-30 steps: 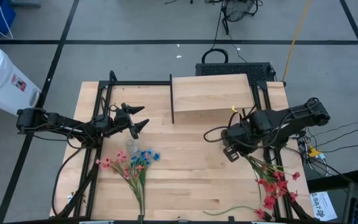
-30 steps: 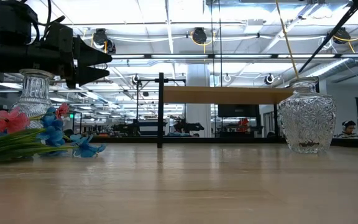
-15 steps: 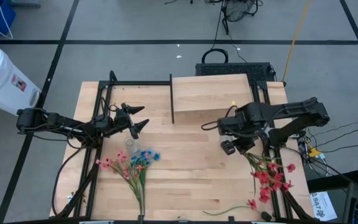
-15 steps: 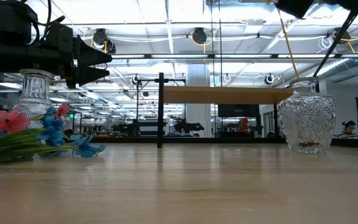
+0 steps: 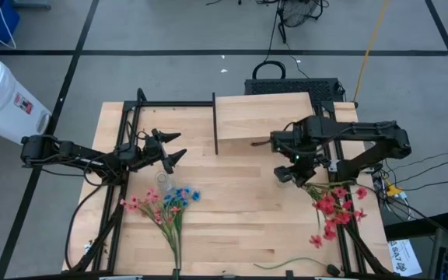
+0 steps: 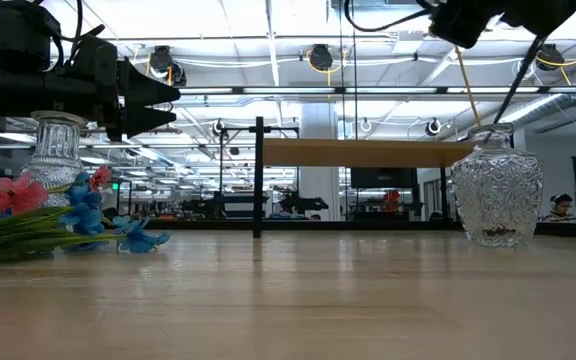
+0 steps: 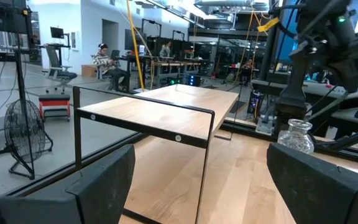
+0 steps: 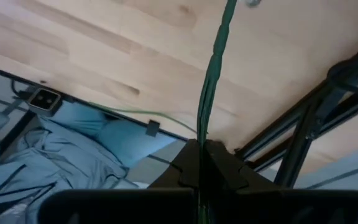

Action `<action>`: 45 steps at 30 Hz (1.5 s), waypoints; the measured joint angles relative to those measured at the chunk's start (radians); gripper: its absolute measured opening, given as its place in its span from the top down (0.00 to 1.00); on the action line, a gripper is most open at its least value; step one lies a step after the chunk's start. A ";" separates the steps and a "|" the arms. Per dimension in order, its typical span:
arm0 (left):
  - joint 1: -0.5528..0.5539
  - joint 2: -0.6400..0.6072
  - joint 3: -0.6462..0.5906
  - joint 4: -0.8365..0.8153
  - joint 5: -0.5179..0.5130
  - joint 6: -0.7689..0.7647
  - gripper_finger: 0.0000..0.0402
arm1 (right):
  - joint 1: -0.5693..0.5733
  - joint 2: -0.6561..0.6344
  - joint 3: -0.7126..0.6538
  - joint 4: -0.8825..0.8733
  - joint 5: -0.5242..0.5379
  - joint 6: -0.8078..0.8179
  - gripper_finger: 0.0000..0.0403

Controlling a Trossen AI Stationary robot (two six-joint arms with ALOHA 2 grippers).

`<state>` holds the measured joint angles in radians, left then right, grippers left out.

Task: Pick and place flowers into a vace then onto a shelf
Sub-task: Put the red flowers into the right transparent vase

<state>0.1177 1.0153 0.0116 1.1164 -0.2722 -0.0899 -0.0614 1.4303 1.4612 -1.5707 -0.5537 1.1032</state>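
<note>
The table [image 5: 239, 210] is carrying all the things, and the shelf [image 5: 264, 117] is standing on thin black legs at its far side, in the middle.

The right arm is reaching over the right half of the table. Its gripper [image 5: 286, 173] is hanging in the air just in front of the shelf's right end, and the jaws are closed tight on the green stem [image 8: 211, 68] of the red flowers [image 5: 334, 211]. In the right wrist view the stem is running straight out from between the two pressed fingers. The red blossoms are hanging to the near right of this gripper, over the right edge of the table.

The left arm is waiting over the left side of the table. The left gripper [image 5: 174, 148] is standing wide open and is holding nothing; its fingertips are pointing toward the middle of the table.

The pink and blue flowers [image 5: 166, 204] are lying flat on the near left part of the table, with the blossoms toward the left gripper and the stems pointing to the near edge.

In the low view a cut-glass vase [image 6: 494, 195] is standing upright on the right, and a slimmer glass vase [image 6: 54, 150] is standing on the left, behind the lying blossoms and partly hidden by them.

One more loose green stem [image 5: 290, 262] is lying at the near edge of the table.
</note>
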 joint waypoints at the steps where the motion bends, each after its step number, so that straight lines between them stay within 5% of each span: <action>1: 0.000 0.000 0.000 0.000 0.000 0.000 0.09 | -0.016 0.000 0.000 -0.001 -0.001 -0.014 1.00; 11: 0.000 0.000 0.000 0.000 0.000 0.000 0.09 | -0.127 0.000 0.000 0.000 -0.002 -0.102 0.99; 22: 0.000 0.000 0.000 -0.001 0.000 0.000 0.09 | -0.143 0.003 0.000 -0.001 -0.127 -0.107 0.98; 31: 0.000 0.000 0.000 -0.002 0.001 0.000 0.09 | -0.150 0.004 0.000 -0.001 -0.128 -0.068 0.97; 45: 0.000 0.000 0.000 -0.003 0.001 0.001 0.09 | -0.162 0.004 0.000 0.000 -0.073 -0.070 0.66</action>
<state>0.1177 1.0157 0.0113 1.1137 -0.2715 -0.0891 -0.2234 1.4342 1.4612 -1.5708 -0.6264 1.0332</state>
